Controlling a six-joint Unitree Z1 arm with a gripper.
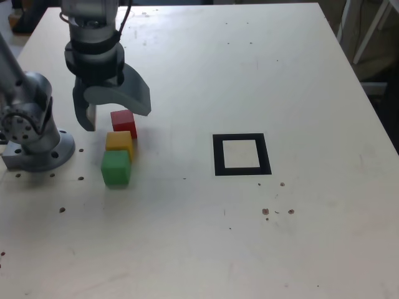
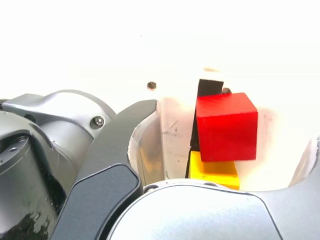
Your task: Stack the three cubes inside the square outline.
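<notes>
Claw [image 1: 112, 112] hung spread over the red cube [image 1: 123, 122], yellow [image 1: 119, 143] touching at its 6 o'clock; I judged a straight drop safest, outline [image 1: 242, 154] empty at 3 o'clock.

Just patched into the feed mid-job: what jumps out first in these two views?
The claw hangs open over the red cube, at the far end of a tight line with the yellow cube and green cube, near the arm's base on the exterior view's left. The square outline lies empty to their right. In the wrist view, red fills only part of the space between the jaws.
</notes>
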